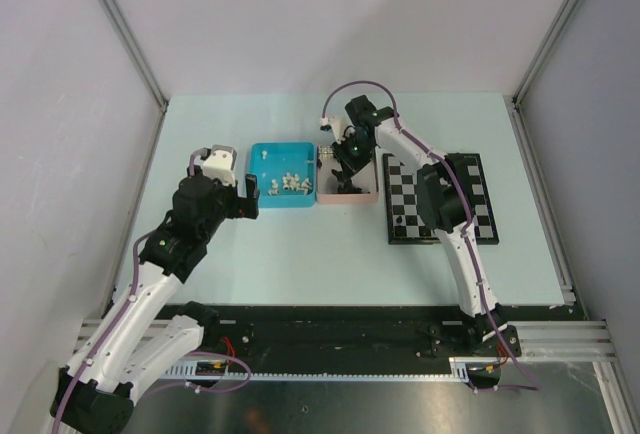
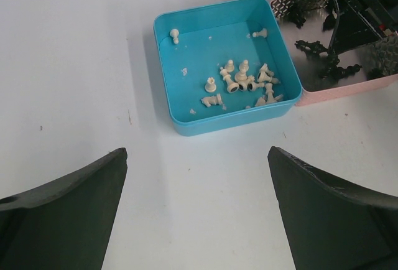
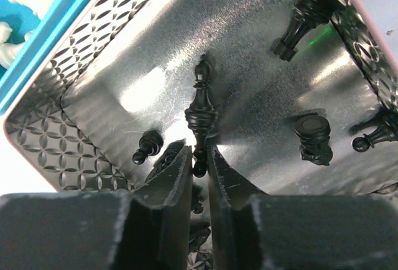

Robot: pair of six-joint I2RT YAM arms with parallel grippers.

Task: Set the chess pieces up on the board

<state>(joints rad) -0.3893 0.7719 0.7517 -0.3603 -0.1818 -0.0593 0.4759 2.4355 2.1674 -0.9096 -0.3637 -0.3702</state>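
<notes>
My right gripper [image 3: 199, 148] is down inside the pink tray [image 1: 345, 197] and is shut on one end of a slender black chess piece [image 3: 201, 111]; the rest of the piece sticks out beyond the fingertips. Other black pieces [image 3: 312, 134] lie scattered on the tray's shiny metal floor [image 3: 124, 52]. The white pieces [image 2: 239, 83] lie in the blue tray [image 2: 186, 124]. My left gripper [image 2: 198, 152] is open and empty above the bare table, just left of the blue tray. The chessboard [image 1: 405, 204] lies to the right of the pink tray, partly hidden by the right arm; black pieces show on it.
The blue tray [image 1: 258, 179] and the pink tray stand side by side, touching, at mid table. The right arm reaches across the board's middle. Grey enclosure walls stand at both sides and the back.
</notes>
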